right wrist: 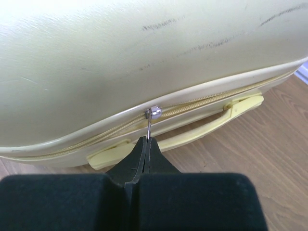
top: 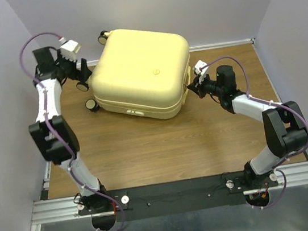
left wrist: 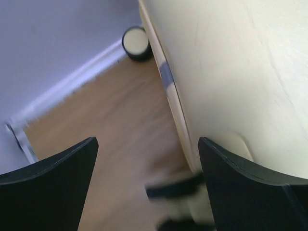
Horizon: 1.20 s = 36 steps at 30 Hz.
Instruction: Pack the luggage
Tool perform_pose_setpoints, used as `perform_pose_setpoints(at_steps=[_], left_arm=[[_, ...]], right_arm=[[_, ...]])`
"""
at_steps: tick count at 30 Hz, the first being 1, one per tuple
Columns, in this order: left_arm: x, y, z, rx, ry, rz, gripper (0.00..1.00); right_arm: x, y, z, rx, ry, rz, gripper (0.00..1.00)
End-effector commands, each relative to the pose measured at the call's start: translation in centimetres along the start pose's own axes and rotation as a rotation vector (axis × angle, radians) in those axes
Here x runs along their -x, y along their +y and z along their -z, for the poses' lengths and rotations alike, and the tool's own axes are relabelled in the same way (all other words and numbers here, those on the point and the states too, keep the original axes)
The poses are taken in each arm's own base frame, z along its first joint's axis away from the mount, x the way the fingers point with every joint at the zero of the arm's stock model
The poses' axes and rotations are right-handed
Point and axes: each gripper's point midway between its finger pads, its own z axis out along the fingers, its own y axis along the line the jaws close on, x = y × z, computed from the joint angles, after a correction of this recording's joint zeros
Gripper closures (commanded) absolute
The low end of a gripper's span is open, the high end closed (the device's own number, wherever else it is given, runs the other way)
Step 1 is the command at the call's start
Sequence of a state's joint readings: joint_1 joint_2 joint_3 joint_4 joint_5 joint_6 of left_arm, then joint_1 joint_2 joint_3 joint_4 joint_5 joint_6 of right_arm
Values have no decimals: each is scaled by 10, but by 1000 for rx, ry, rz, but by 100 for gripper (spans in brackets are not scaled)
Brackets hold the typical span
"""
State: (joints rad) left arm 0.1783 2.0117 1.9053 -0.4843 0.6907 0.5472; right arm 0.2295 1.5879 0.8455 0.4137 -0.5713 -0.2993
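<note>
luggage (top: 139, 71) shut, on desk (top: 147, 145) | right tool (right wrist: 146, 142) pinching its zipper pull (right wrist: 150, 126) | left tool (left wrist: 147, 142) spread, just beside its wheeled end

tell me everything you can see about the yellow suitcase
The suitcase is a pale-yellow hard shell with rounded corners, glossy and lightly scuffed. It lies flat and closed on the wooden table, toward the far wall. Small dark wheels sit at its left end. A matching yellow handle runs along the right side, below the zipper. The right pincer is shut on the zipper pull. The open left pincer sits by the wheel end.
</note>
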Motion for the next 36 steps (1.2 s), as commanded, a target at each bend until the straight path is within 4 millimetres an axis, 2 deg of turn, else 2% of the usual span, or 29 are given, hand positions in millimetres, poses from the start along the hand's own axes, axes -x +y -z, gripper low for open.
perform_pose_setpoints(at_steps=[1,2,4,5,9,11,13,14,15,17,20,33,36], left_arm=[[47,-22,71,90,-183,407,5],[51,-20,87,157,-181,449,5],[35,-10,96,277,-119,531,4],[25,-17,98,274,-76,577,4],[-13,-23,94,342,-11,725,4],[-20,-14,91,399,-10,768,4],[-18,1,90,461,-25,846,4],[-31,5,82,481,10,900,4],[-19,15,82,504,-18,961,4],[-29,23,71,521,7,1034,4],[-22,26,66,510,-57,1091,4],[-41,-1,17,275,-33,1302,4],[-39,-6,11,217,-39,1302,4]], right_arm=[[43,43,-1,107,-124,73,99],[44,46,-4,113,-130,75,99],[43,51,-9,122,-132,71,99],[46,55,-12,131,-145,79,99],[48,63,-22,155,-155,85,99],[50,63,-25,158,-160,93,99],[50,61,-26,152,-159,102,99],[51,62,-25,153,-161,104,99],[51,61,-25,153,-161,107,99],[50,63,-25,159,-162,111,99],[49,61,-24,149,-158,121,100],[43,58,-24,130,-141,136,100],[44,56,-25,124,-140,137,99]])
